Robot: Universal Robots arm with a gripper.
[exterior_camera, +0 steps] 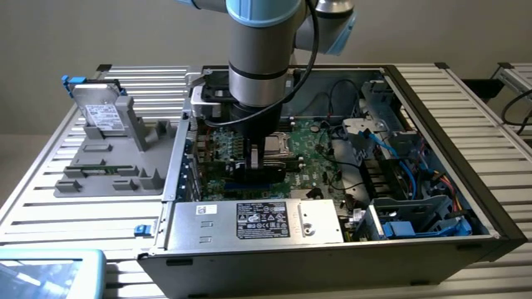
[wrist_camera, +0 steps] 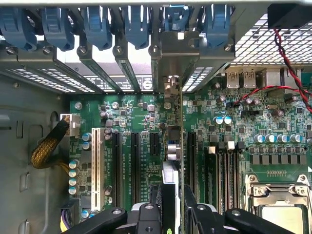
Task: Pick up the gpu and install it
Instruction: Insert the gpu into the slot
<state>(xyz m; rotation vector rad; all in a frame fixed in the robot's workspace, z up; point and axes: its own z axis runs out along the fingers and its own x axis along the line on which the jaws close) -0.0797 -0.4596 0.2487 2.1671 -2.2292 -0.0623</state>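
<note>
Clamping the gpu (wrist_camera: 174, 146) edge-on between its fingers, the gripper (wrist_camera: 170, 214) holds the card upright over the expansion slots of the motherboard (wrist_camera: 234, 146) inside the computer case (exterior_camera: 449, 143). The card's bracket end sits at the case's rear wall, by the blue clips (wrist_camera: 136, 24).

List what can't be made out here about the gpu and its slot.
- Slot under the gpu: wrist view, the card stands edge-on over it, so seating can't be judged.
- Same spot, exterior view: the arm and hand cover it.
- gpu's cooler face: wrist view, seen edge-on.
- Hard drive label text: exterior view, too small.
</note>
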